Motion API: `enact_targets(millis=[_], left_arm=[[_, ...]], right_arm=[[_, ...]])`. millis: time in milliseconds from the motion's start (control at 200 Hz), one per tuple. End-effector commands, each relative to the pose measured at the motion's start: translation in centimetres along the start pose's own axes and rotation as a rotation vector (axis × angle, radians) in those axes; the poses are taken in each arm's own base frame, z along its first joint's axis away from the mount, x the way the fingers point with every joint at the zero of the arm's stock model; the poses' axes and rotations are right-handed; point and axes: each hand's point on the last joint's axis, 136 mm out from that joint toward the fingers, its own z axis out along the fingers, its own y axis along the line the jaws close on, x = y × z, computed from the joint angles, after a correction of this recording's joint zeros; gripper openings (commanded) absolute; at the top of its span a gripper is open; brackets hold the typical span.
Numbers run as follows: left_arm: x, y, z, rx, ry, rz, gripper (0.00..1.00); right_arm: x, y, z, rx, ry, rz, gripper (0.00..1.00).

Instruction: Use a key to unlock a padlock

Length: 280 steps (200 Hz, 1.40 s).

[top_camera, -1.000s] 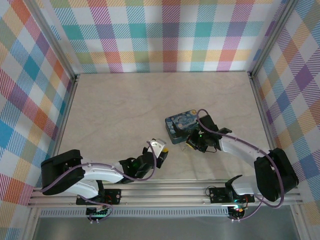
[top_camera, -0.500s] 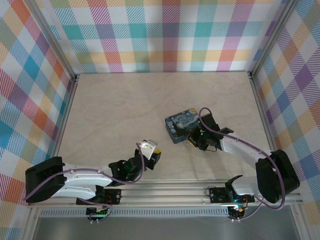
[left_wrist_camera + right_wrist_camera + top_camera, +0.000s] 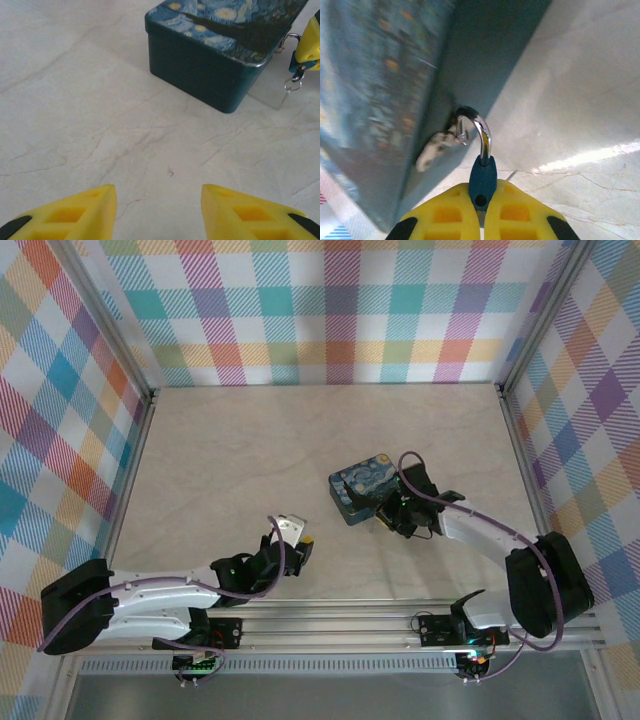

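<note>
Swinging the left gripper back toward its base since a second ago, fingers parted on nothing; pinching the padlock tight in the right gripper, shackle hooked through the tin's hasp. Keeping that pinch steady, not twisting.

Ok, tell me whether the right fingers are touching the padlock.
Touching. The right wrist view shows both yellow right fingers pressed against the blue body of the padlock, one on each side, with no gap.
</note>
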Motion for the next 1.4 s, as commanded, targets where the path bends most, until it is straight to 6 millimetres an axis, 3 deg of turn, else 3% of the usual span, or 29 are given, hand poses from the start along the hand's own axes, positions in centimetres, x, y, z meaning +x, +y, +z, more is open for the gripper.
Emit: enact_targets(millis=[0, 195, 340, 515, 750, 865, 910, 1015, 1195, 1395], left_arm=[[-0.9, 0.1, -0.3, 0.004, 0.003, -0.020, 0.48], [-0.7, -0.3, -0.1, 0.029, 0.030, -0.034, 0.49], [-0.7, -0.5, 0.0, 0.032, 0.042, -0.027, 0.49], [-1.4, -0.3, -0.2, 0.020, 0.041, -0.021, 0.49], [-2.9, 1.1, -1.1, -0.033, 0.054, -0.025, 0.53], [-3.7, 2.3, -1.8, -0.072, 0.070, -0.025, 0.63], [-4.2, 3.0, -2.2, -0.094, 0.074, -0.032, 0.97], [-4.6, 4.9, -3.2, -0.154, 0.105, -0.048, 1.00], [-5.3, 7.2, -4.6, -0.196, 0.140, -0.117, 1.00], [-4.4, 9.6, -5.9, -0.253, 0.235, -0.217, 1.00]], right_arm=[[-1.3, 1.7, -1.3, -0.047, -0.047, -0.020, 0.00], [-0.2, -0.4, 1.5, -0.025, 0.013, 0.037, 0.00], [-0.3, -0.6, 1.7, -0.018, 0.007, 0.029, 0.00], [-1.1, 0.2, 0.0, -0.017, -0.030, -0.002, 0.00], [-2.6, 0.9, -4.5, -0.022, -0.144, -0.059, 0.00], [-2.7, 1.2, -6.3, -0.031, -0.172, -0.106, 0.00], [-2.5, 1.7, -6.8, -0.051, -0.167, -0.136, 0.00], [-0.8, 3.1, -7.0, -0.120, -0.071, -0.227, 0.00], [5.0, 6.3, -6.9, -0.173, 0.087, -0.491, 0.00], [11.7, 8.1, -4.4, -0.208, 0.260, -0.617, 0.00]])
